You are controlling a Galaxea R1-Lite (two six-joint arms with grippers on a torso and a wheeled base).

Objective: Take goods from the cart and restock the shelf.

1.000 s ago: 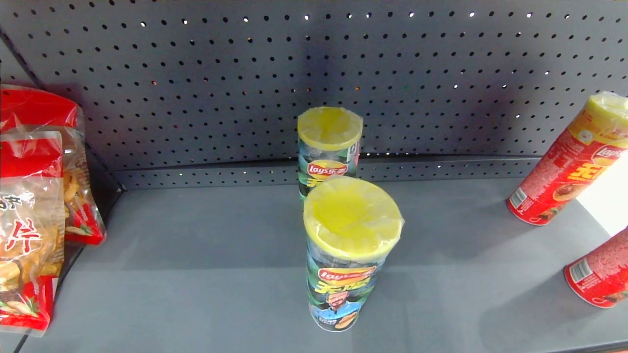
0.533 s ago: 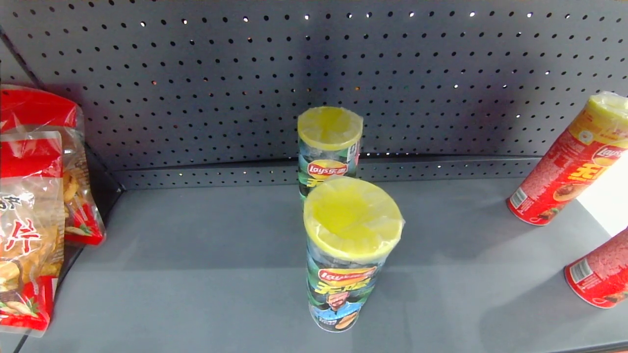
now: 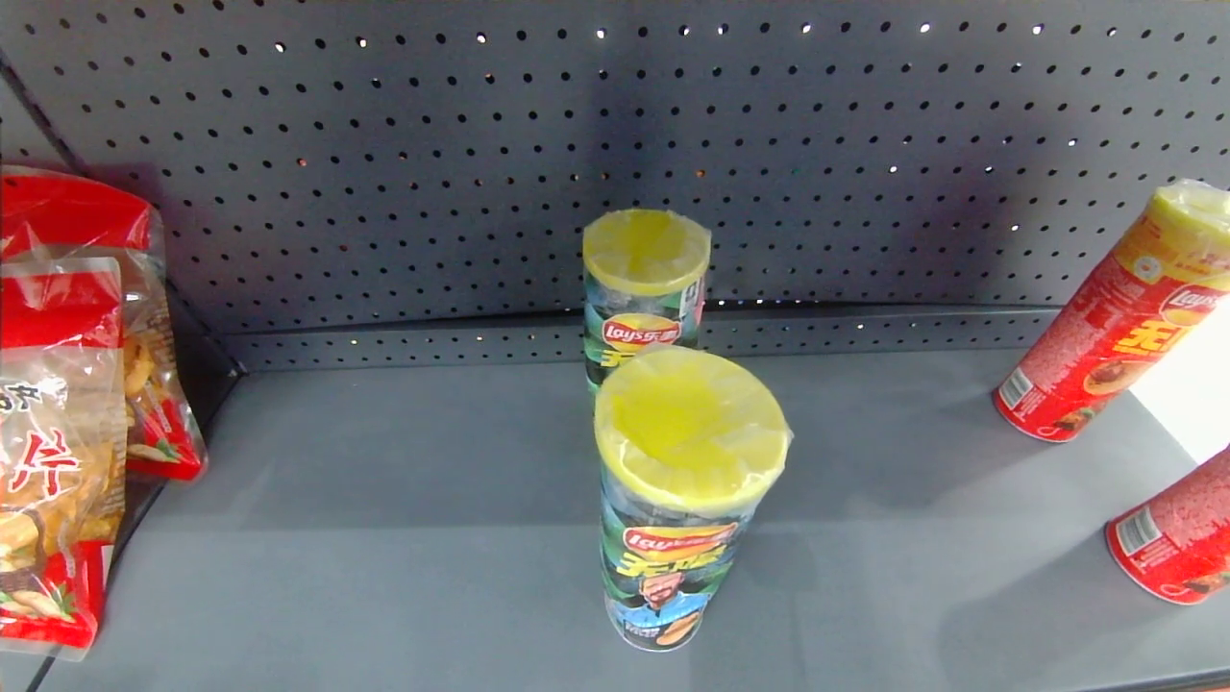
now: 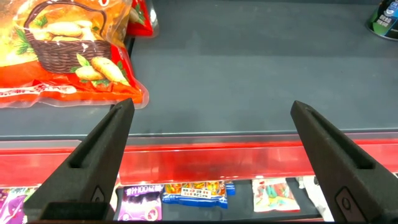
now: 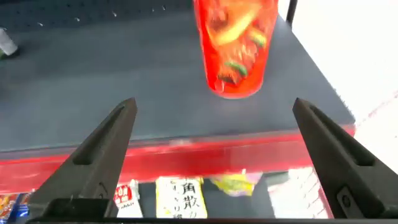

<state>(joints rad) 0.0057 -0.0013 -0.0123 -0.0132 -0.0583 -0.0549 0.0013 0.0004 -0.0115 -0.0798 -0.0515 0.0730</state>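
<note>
Retail shop aisle. Grey metal shelf (image 3: pixel 404 538) with perforated back panel (image 3: pixel 384 192). Ahead of the left gripper (image 4: pixel 212 104) lie bagged snacks (image 4: pixel 68 56), ahead of the right gripper (image 5: pixel 214 102) a red chip can (image 5: pixel 236 43), and deeper in stand yellow-lidded cans (image 3: pixel 687 481). A red rail (image 4: pixel 205 162) edges the shelf close before both grippers, with more packets (image 4: pixel 196 191) on the tier below.

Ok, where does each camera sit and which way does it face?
Head: on the robot's head, facing down at the shelf and two yellow-lidded cans.
Left wrist: on the left arm, past the open left gripper toward the chip bags.
Right wrist: on the right arm, past the open right gripper toward a red can.
Shared: head and left wrist both show the chip bags.
</note>
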